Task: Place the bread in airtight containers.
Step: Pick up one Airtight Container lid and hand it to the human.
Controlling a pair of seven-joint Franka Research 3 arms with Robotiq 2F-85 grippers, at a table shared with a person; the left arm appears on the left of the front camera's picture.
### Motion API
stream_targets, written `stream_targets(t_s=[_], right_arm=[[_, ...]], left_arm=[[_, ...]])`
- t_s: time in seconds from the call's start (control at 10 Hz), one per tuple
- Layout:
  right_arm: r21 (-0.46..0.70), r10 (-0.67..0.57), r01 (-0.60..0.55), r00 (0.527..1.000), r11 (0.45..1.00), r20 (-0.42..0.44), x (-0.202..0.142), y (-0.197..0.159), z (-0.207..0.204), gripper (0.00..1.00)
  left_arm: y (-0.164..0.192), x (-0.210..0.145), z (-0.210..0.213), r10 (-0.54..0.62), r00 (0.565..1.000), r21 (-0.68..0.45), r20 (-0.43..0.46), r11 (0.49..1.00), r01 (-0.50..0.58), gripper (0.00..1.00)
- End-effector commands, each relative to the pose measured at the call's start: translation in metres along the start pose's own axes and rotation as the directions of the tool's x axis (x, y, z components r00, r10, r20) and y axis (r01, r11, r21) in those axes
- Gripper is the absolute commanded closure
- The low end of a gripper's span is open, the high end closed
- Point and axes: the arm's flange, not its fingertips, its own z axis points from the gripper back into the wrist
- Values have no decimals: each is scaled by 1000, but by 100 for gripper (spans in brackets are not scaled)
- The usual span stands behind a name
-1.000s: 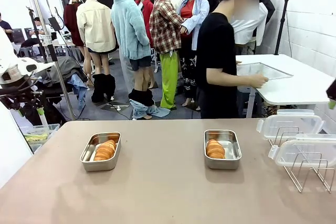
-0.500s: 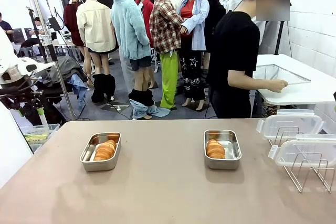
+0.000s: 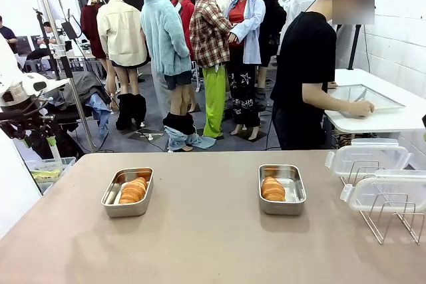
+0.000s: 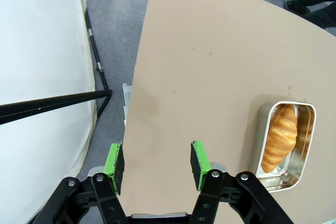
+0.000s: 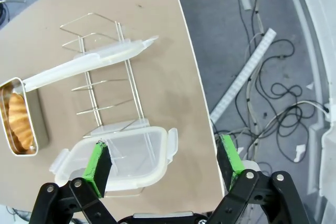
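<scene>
Where tins [image 3: 282, 208] sit apart, bare table [image 3: 206, 244] between, lids [image 3: 369, 157] at right edge

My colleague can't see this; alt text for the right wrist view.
The right tool, open, hangs above a clear clip-on lid and a second lid, both on a wire rack; a steel tin holding bread sits nearby.

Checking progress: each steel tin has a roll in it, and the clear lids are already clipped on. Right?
Not quite. The left tin and right tin each hold a roll, but the clear lids rest on the wire rack, not on the tins; the front view shows it.
</scene>
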Motion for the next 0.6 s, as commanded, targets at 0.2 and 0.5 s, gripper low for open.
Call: stream_targets(t_s=[0.2,0.5], right_arm=[[-17,-12,12,1000,1000,-7,0,2,0,0],[-17,-12,12,1000,1000,-7,0,2,0,0]], left_arm=[[-2,0,1,15,1000,20,3,1000,-15,33],[-2,0,1,15,1000,20,3,1000,-15,33]])
